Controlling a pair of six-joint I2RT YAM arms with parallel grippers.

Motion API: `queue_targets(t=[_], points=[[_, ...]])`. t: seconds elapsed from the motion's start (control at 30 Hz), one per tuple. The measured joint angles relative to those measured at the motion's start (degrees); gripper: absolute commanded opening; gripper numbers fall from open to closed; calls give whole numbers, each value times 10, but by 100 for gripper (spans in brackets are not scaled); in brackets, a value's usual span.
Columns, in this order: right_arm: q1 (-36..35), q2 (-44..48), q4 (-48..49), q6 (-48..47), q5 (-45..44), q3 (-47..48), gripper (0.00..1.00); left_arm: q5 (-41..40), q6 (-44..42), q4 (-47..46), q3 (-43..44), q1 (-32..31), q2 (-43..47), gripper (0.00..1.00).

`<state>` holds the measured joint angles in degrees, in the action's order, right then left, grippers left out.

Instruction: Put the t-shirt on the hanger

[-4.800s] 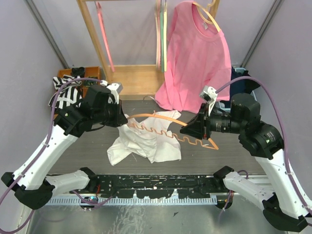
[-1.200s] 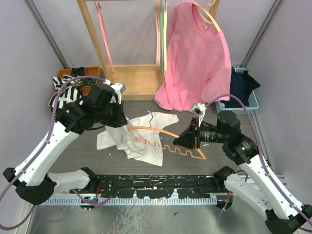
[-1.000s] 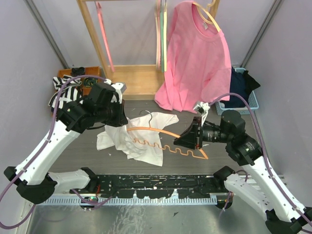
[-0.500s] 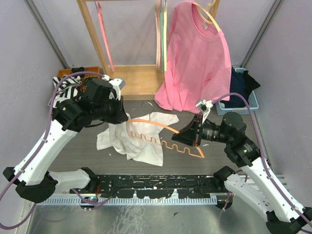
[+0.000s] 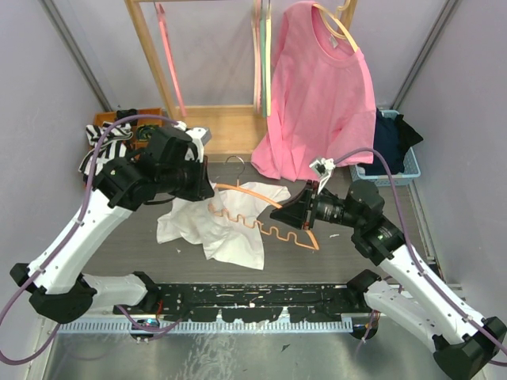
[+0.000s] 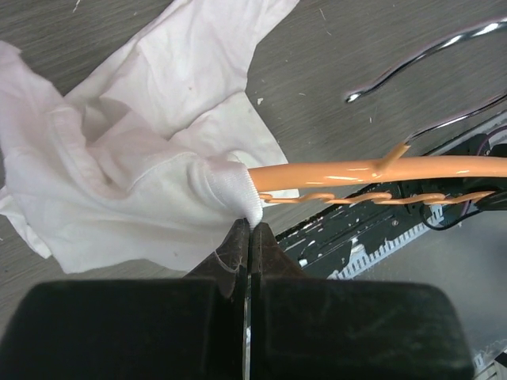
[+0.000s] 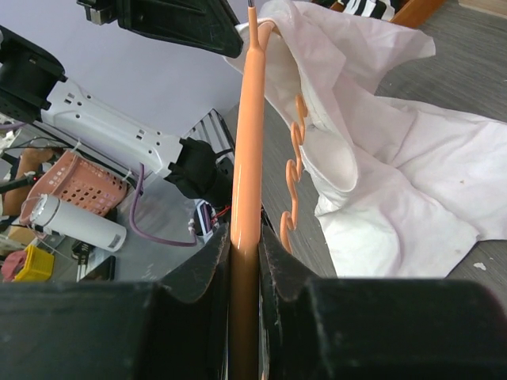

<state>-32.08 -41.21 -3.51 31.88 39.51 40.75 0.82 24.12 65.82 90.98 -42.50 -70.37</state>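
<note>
Now — hanger end at the shirt's edge, mid-table

Seen from behind the arms, the t-shirt (image 5: 212, 229) lies crumpled on the grey table (image 5: 127, 237) between the two arms. One ribbed edge is lifted off the surface.

The left gripper (image 6: 249, 228) has its jaws pressed together on that ribbed edge, pinching a small fold of white cloth.

The right gripper (image 7: 245, 247) is clamped narrowly around one orange shoulder bar of the hanger (image 6: 356, 169). It holds the hanger well above the table, stretched across toward the left arm.

The hanger's far end sits inside the pinched cloth, and white fabric drapes over it. The silver hook (image 6: 420, 59) points away from the arms' bases.

Behind the table, a pink t-shirt (image 5: 321, 95) hangs from the wooden rack (image 5: 150, 59).
</note>
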Motion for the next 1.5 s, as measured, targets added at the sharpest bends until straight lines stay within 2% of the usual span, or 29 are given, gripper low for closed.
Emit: queue_targets(t=[0.43, 0.8, 1.07, 1.13, 1.3, 1.5], points=[[-128, -30, 128, 6, -109, -62, 1, -6, 10, 13, 10, -33, -12, 0], [-138, -30, 263, 17, -115, -124, 1, -4, 15, 9, 66, -50, -13, 0], [-138, 4, 281, 30, -106, -134, 1, -7, 15, 1, 77, -57, -9, 0], [-138, 12, 290, 37, -104, -139, 1, -8, 15, -2, 77, -57, -8, 4], [-138, 24, 296, 49, -102, -141, 1, -14, 12, -11, 77, -57, 3, 26], [-138, 35, 301, 50, -103, -141, 1, -38, 8, -16, 77, -57, 34, 39]])
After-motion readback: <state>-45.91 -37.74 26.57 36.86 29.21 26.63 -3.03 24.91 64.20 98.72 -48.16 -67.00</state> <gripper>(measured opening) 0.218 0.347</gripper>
